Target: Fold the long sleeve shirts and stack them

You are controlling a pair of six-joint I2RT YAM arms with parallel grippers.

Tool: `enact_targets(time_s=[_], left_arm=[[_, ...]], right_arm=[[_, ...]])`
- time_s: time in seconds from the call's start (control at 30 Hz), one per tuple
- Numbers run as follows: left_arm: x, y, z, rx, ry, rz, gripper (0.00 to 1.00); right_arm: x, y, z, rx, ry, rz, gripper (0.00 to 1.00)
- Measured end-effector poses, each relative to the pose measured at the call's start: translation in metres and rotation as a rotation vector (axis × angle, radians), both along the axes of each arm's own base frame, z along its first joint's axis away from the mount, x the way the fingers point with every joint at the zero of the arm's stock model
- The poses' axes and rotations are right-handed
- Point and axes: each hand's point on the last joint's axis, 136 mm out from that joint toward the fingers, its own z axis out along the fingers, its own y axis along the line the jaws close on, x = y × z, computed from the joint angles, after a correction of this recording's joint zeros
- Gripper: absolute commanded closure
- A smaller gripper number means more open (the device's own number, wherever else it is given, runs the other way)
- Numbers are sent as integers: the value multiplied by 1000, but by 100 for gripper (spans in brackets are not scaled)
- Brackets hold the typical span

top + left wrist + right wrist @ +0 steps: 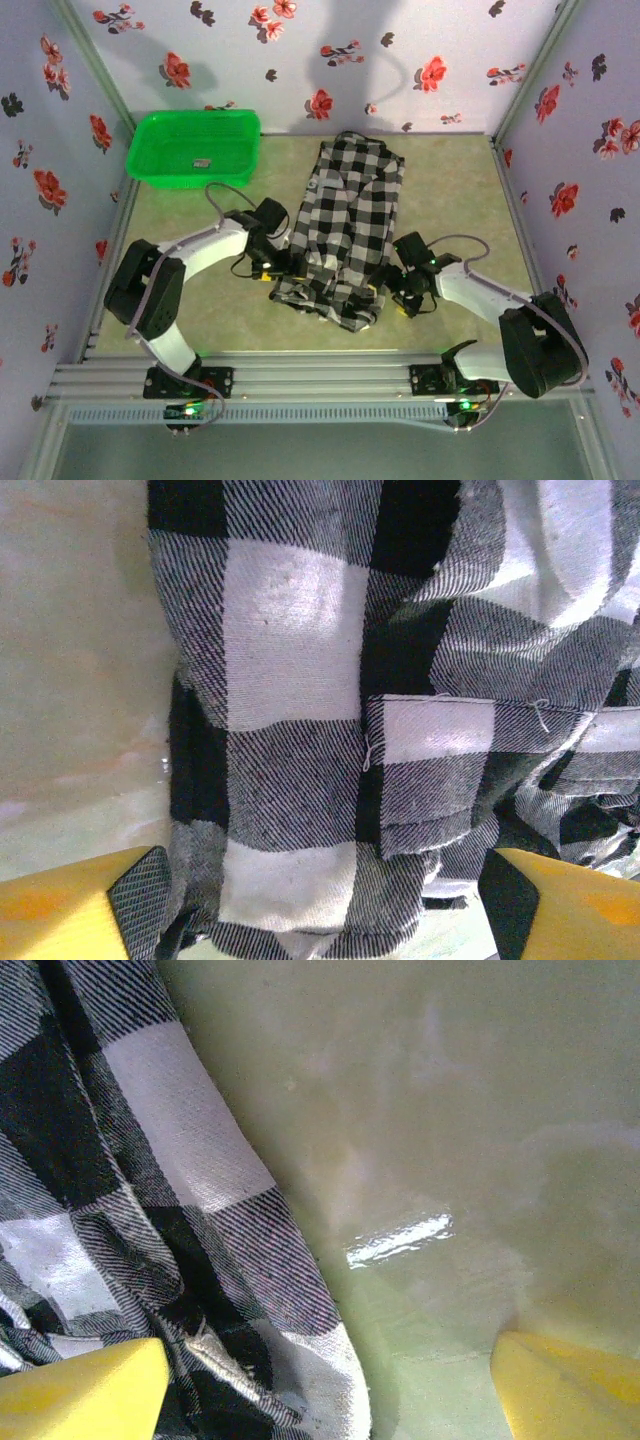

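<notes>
Left and right jaws spread wide, over shirt [350, 215] (ungripped)

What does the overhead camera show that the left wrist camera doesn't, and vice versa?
Overhead adds the layout: a green basket at the far left, the checked shirt lying lengthwise mid-table, bunched at its near end, and the right gripper beside that end. The left wrist view adds close detail: a stitched flap with a loose thread. Both share the shirt, the table and the left gripper, jaws open over the cloth.
</notes>
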Motion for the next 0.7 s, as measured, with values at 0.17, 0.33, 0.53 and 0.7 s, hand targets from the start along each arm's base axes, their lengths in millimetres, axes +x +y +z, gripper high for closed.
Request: enact_targets(time_s=[0.17, 0.33, 0.53, 0.7], left_arm=[[-2, -3, -11, -10, 32, 11, 18], [0, -7, -13, -25, 36, 21, 20], [-1, -12, -11, -52, 48, 24, 23], [-2, -13, -11, -57, 55, 27, 24]], right_arm=[[0, -1, -1, -8, -2, -23, 14], [0, 0, -3, -17, 0, -35, 15], [0, 2, -3, -39, -10, -28, 16], [-1, 3, -1, -49, -31, -15, 16]])
